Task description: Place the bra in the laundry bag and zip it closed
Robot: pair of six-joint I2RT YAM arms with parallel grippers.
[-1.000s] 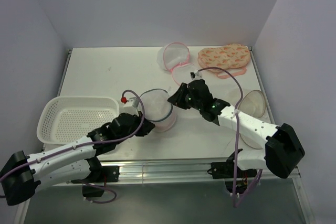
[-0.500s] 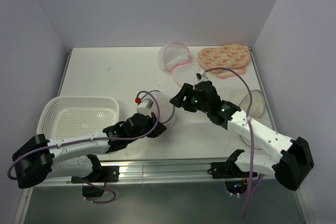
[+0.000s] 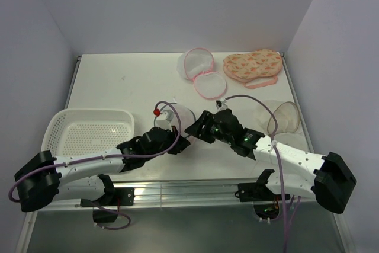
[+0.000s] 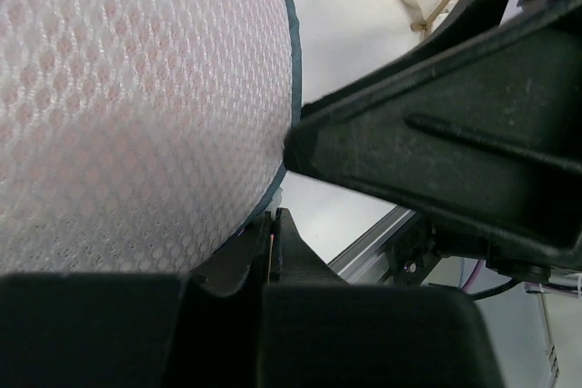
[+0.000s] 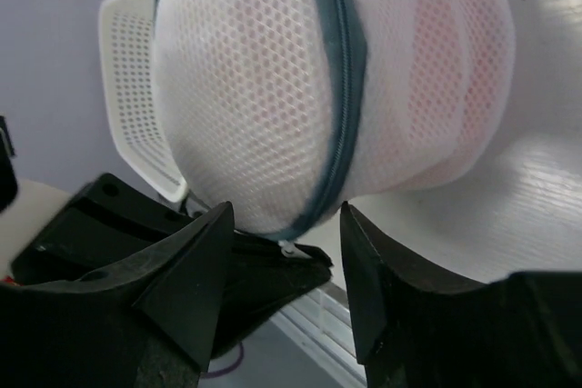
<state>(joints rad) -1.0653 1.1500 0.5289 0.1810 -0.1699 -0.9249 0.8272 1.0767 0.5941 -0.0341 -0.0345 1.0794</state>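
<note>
The laundry bag [image 3: 177, 118] stood on edge just near of mid-table [image 3: 118, 81], with pink showing through the mesh. So the bra [image 5: 446, 70] looked to be inside already. Its grey zip [image 5: 342, 70] ran closed along the stretch the right wrist could see, and the pull [image 5: 289, 248] sat down at the low end.

Your left gripper [image 4: 273, 224] was clamped tight on the bag's rim, propping it up. Your right gripper [image 5: 286, 215] was closing its half-open jaws and held nothing. Within the last second it had dropped from the bag's far-right shoulder to its near-right side, and the pull now hung between its fingers. I read that as a regrip for the last bit of zip.

For room, the white basket [image 3: 83, 131] lay just beside your left forearm and the mesh cup [image 3: 285, 117] just beside your right. The pink-rimmed bag [image 3: 204, 76] and peach padded piece [image 3: 251, 64] were close together by the far edge. Bare table lay far-left of the bag.
</note>
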